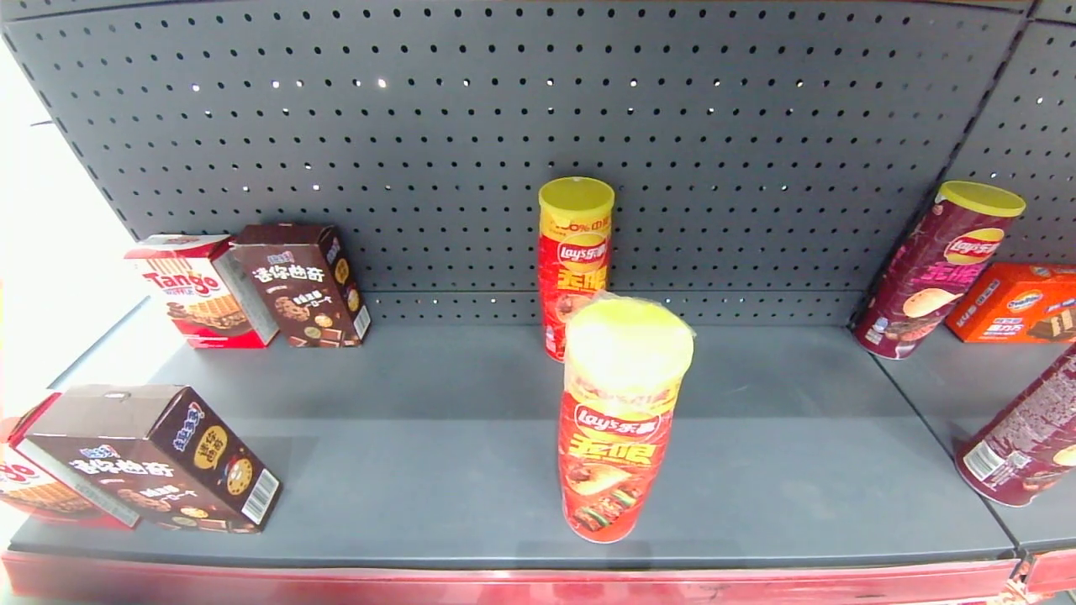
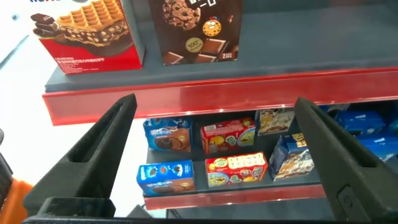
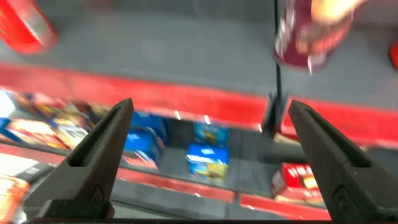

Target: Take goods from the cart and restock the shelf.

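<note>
Two red chip cans with yellow lids stand upright on the grey shelf [image 1: 782, 470]: one near the front edge [image 1: 619, 420], one at the back against the pegboard [image 1: 574, 256]. My left gripper [image 2: 214, 134] is open in front of and below the shelf's red front lip [image 2: 217, 96], under a wafer box [image 2: 84, 31] and a cookie box [image 2: 196, 28]. My right gripper [image 3: 208, 146] is open too, nothing between its fingers, in front of the lip [image 3: 186, 93] near a maroon chip can [image 3: 308, 34].
Cookie and wafer boxes sit at the shelf's left [image 1: 294, 281] [image 1: 155, 458]. A maroon can [image 1: 933, 269] leans at the right, with an orange box [image 1: 1013, 302] and another maroon can [image 1: 1021, 445]. Lower shelves hold small snack boxes [image 2: 230, 152].
</note>
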Tool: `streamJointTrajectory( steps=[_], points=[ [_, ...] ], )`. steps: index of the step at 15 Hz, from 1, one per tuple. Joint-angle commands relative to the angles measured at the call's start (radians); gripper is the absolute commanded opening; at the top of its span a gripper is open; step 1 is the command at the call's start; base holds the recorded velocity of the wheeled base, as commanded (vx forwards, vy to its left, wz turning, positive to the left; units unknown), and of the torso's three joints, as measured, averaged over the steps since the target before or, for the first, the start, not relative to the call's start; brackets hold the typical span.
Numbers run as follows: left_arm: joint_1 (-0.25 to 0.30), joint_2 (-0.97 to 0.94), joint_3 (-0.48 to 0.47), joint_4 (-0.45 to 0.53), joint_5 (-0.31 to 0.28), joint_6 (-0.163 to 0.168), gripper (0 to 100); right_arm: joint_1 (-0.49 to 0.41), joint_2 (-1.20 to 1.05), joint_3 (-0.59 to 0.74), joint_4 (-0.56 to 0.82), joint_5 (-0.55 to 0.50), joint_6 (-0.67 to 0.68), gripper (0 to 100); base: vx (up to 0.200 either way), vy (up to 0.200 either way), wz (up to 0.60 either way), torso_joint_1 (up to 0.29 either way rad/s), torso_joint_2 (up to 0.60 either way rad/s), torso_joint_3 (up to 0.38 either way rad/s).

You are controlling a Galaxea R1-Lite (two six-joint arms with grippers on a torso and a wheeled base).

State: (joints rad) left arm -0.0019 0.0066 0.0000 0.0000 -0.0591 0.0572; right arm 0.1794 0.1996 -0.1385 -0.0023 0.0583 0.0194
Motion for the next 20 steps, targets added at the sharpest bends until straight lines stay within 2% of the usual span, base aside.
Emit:
streamJointTrajectory(
  steps=[1, 7, 12, 20],
  points=[
    [0.0, 0.004, 0.0, 0.0, -0.001, 0.009, 100, 0.081, 0.34, -0.233, -0.031, 0.11, 0.037, 100, 0.0, 0.0, 0.0, 0.0, 0.0, 0.0],
    [0.0, 0.004, 0.0, 0.002, 0.004, 0.006, 100, 0.393, 0.773, -0.331, -0.22, 0.114, 0.014, 100, 0.0, 0.0, 0.0, 0.0, 0.0, 0.0],
    [0.0, 0.004, 0.0, 0.002, 0.004, 0.004, 100, 0.422, 0.949, -0.355, -0.238, 0.107, -0.091, 100, 0.0, 0.0, 0.0, 0.0, 0.0, 0.0],
    [0.0, 0.004, 0.0, 0.002, 0.002, 0.0, 100, 0.439, 1.152, -0.501, -0.294, 0.107, -0.093, 100, 0.0, 0.0, 0.0, 0.0, 0.0, 0.0]
  ],
)
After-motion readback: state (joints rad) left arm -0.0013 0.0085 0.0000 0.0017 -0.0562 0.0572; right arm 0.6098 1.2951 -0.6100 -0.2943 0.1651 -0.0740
